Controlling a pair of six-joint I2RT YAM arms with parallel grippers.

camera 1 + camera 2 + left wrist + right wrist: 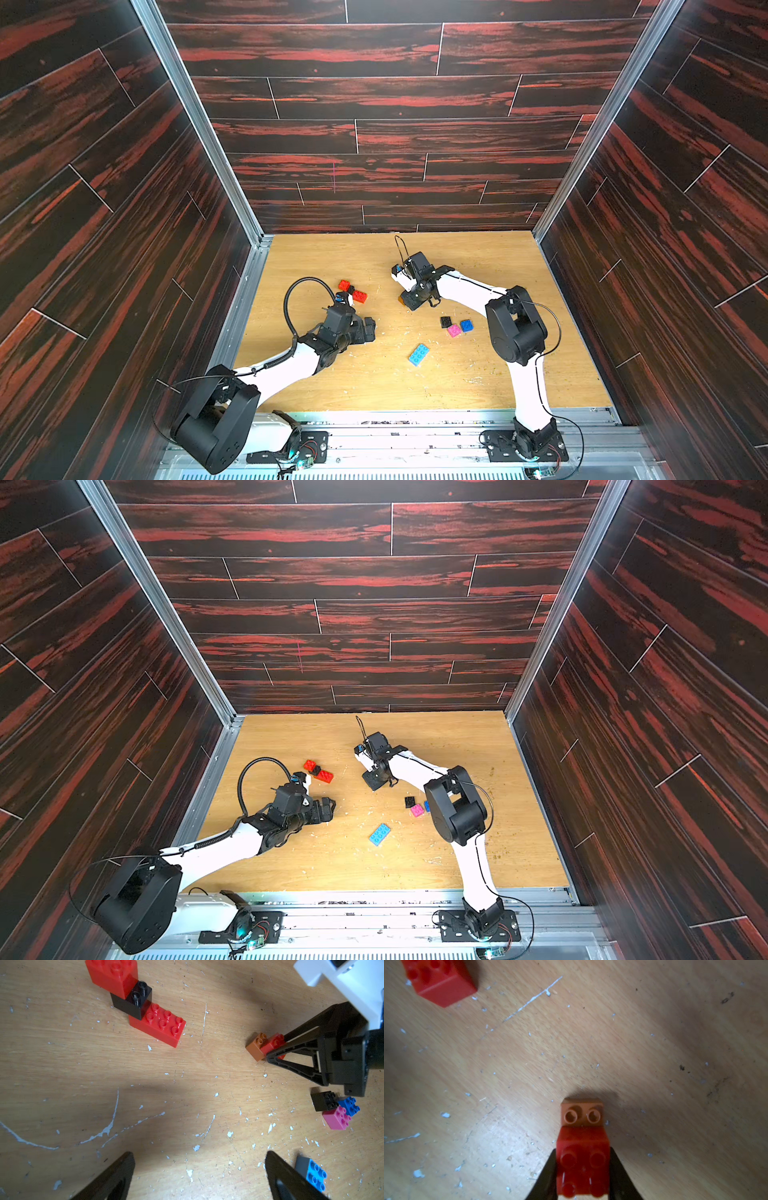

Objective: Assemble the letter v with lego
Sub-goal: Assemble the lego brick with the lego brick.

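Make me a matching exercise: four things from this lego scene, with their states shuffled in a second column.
Things:
1. right tool
2. left tool
3. long light blue brick
4. pink brick

States:
A. lying alone, apart from the rest
B. shut on a red brick stacked on an orange-brown brick
C. beside a black brick and a blue brick
D. open, holding nothing

Pairs: 1-B, 2-D, 3-A, 4-C

Glossy plastic bricks (158,1022); scuffed matt wood tabletop (187,1095).
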